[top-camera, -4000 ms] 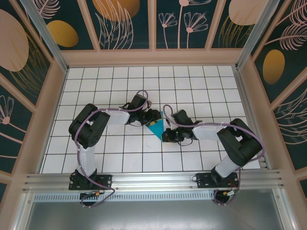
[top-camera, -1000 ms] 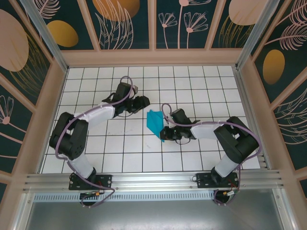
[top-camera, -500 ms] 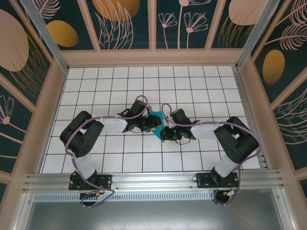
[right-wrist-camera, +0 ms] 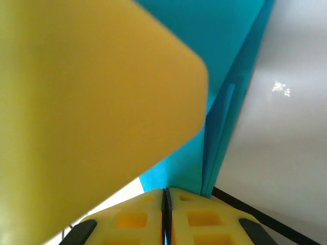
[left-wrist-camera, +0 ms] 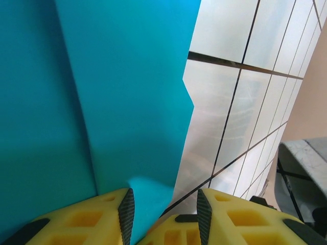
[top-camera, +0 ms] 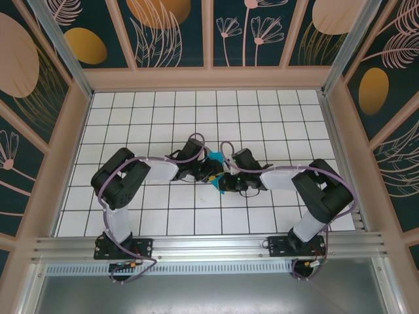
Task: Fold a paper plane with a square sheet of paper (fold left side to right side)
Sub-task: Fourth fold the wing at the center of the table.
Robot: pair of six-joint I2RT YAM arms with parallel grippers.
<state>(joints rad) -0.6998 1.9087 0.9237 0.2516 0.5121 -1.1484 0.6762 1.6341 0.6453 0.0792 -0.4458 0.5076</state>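
The square sheet of paper (top-camera: 215, 157), cyan-blue and folded with lengthwise creases, lies at the table's middle between both grippers. My left gripper (top-camera: 211, 171) is over it from the left. In the left wrist view the paper (left-wrist-camera: 117, 92) covers the left half, and a corner of it lies by the left pad of my open left gripper (left-wrist-camera: 163, 204). My right gripper (right-wrist-camera: 166, 196) is shut on the paper's near edge (right-wrist-camera: 225, 41). A blurred yellow left finger (right-wrist-camera: 92, 102) blocks much of the right wrist view. The paper plane being folded is in view.
White grid tiles (top-camera: 262, 118) cover the table inside a wooden frame (top-camera: 209, 78) with patterned walls. Both arms meet at the centre, their cables looping above the wrists. An aluminium rail (top-camera: 209, 245) runs along the near edge.
My left gripper swung in from the upper left to the paper and narrowed its jaws. It now stands against the right gripper. The right gripper stayed on the paper.
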